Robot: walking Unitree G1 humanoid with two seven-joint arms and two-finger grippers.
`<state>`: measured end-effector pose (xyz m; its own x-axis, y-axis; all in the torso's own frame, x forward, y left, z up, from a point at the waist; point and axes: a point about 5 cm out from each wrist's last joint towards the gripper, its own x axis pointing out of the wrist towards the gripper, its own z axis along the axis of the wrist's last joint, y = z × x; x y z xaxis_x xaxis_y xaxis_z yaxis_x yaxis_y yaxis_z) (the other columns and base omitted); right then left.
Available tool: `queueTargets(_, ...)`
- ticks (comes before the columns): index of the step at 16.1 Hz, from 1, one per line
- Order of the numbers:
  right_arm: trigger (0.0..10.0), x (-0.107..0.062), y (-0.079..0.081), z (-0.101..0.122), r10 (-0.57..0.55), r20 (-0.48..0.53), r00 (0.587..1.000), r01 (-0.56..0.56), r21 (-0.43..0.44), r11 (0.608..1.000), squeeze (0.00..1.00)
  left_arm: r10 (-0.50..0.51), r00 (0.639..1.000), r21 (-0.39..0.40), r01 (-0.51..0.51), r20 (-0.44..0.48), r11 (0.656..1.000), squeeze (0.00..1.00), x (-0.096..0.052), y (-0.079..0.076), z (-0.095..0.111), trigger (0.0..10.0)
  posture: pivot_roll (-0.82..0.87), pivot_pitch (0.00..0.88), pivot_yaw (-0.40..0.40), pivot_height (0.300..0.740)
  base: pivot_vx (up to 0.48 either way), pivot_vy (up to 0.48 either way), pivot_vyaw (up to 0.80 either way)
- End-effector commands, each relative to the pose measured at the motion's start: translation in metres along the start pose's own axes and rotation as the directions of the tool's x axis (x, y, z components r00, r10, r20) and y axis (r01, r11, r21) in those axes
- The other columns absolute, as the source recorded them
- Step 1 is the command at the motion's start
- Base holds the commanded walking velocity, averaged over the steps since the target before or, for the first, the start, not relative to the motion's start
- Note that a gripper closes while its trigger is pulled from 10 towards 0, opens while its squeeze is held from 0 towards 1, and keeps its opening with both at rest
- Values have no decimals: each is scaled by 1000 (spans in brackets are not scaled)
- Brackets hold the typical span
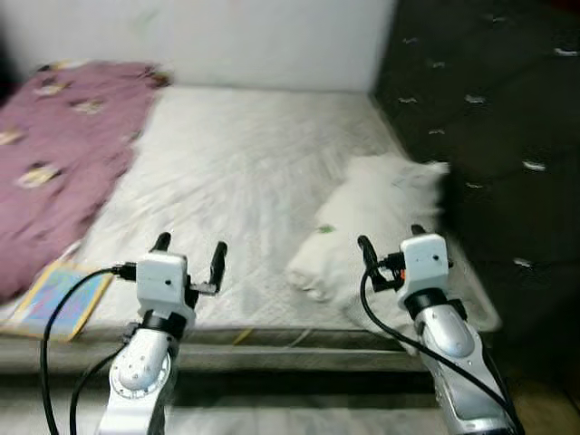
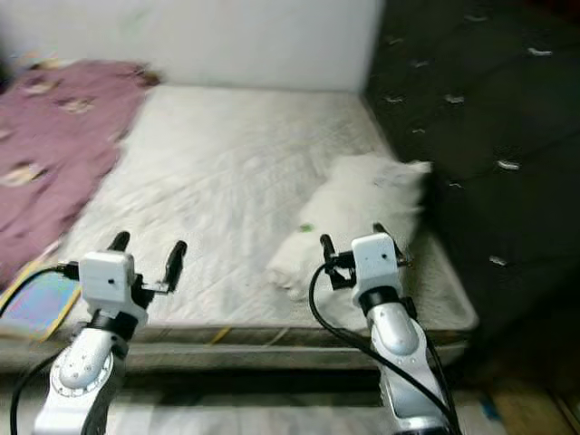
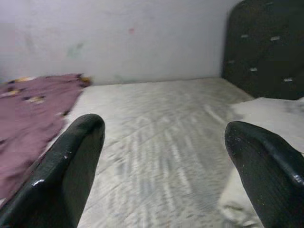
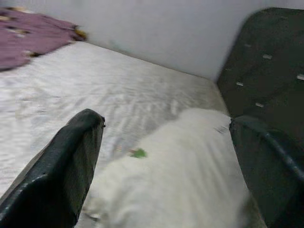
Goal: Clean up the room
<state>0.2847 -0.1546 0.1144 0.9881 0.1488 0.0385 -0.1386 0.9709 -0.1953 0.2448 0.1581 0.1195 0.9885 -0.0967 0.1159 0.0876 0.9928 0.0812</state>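
A white mattress [image 1: 236, 172] fills the scene ahead of me. On its right side, by the dark tufted headboard [image 1: 489, 118], lies a white pillow [image 1: 372, 227] with a small green mark. A purple patterned blanket [image 1: 63, 154] is bunched on the left side. My left gripper [image 1: 189, 253] hovers open over the mattress's near edge with nothing between its fingers. Held just before the pillow's near end, my right gripper [image 1: 391, 239] is open and empty too; the pillow [image 4: 175, 175] lies right beyond its fingers [image 4: 61, 175].
A colourful flat book [image 1: 56, 299] lies at the mattress's near left corner, beside the blanket. A pale wall [image 1: 208, 41] runs behind the bed. The bed's grey front edge [image 1: 290, 349] is just below my arms, with a strip of floor [image 1: 544, 399] at the right.
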Motion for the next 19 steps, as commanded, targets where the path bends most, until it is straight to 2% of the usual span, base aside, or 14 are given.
queueTargets(1,10000,2,-4,1,-11,2,1000,11,-8,1000,0,0,1000,4,0,-10,1000,0,1,-1,-1,10000,-40,58,-42,740,0,-480,0)
queueTargets(8,10000,3,-5,1,-19,2,1000,19,-7,1000,0,-10,1000,0,10,-4,1000,0,3,-4,0,10000,-45,60,-43,740,0,-480,0)
queueTargets(14,10000,5,-5,1,-23,5,1000,23,1,1000,0,-33,999,-16,33,8,999,0,4,-6,1,10000,-42,59,-40,740,0,0,0)
queueTargets(18,10000,5,-5,0,-31,2,1000,31,13,999,0,-82,996,-35,83,34,996,0,4,-9,5,10000,-41,57,-38,740,0,0,0)
queueTargets(19,10000,5,-6,0,-32,2,999,32,14,999,0,-87,996,-36,88,37,995,0,4,-9,5,10000,-41,58,-38,740,281,0,-800)
